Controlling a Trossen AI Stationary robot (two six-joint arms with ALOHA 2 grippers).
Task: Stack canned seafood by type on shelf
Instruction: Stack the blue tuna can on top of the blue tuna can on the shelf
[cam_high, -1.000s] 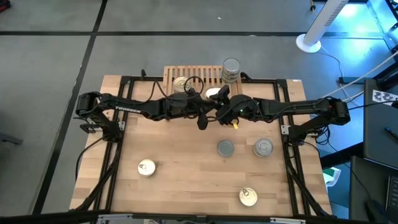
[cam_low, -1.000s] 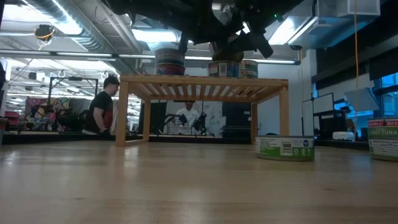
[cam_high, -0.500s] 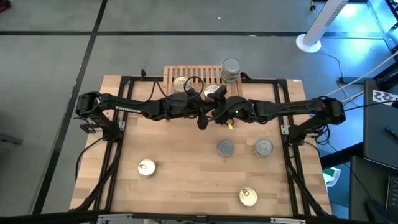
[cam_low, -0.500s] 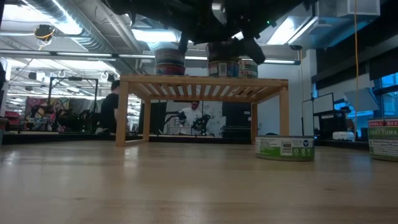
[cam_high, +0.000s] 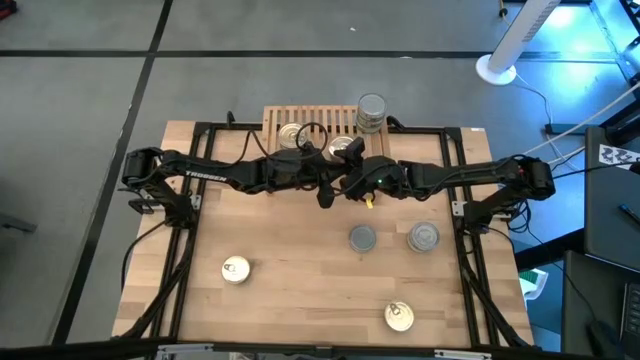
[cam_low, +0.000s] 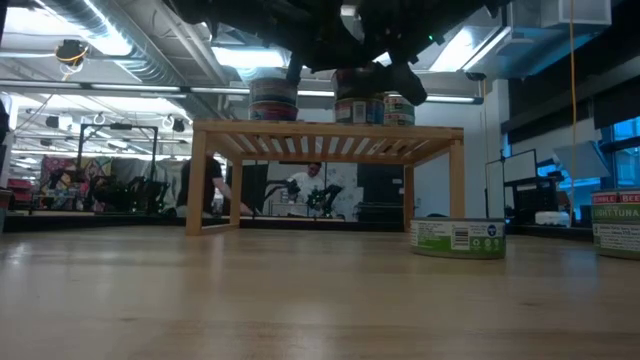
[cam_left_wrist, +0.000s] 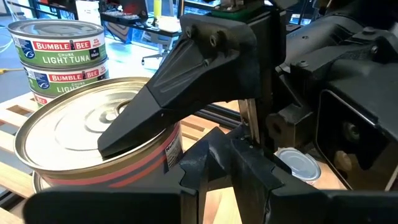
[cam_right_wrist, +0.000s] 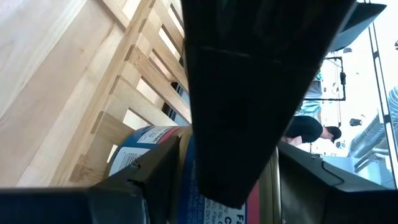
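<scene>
While the right gripper (cam_high: 347, 152) pinches a gold-lid can (cam_left_wrist: 93, 134) over the shelf (cam_high: 325, 120) mid-section, placing is in hand. Left gripper (cam_high: 323, 197) hangs just near of it, fingers nearly together, empty. Next: lower onto the matching stack, release. Five cans wait on the table (cam_high: 290, 300).
</scene>
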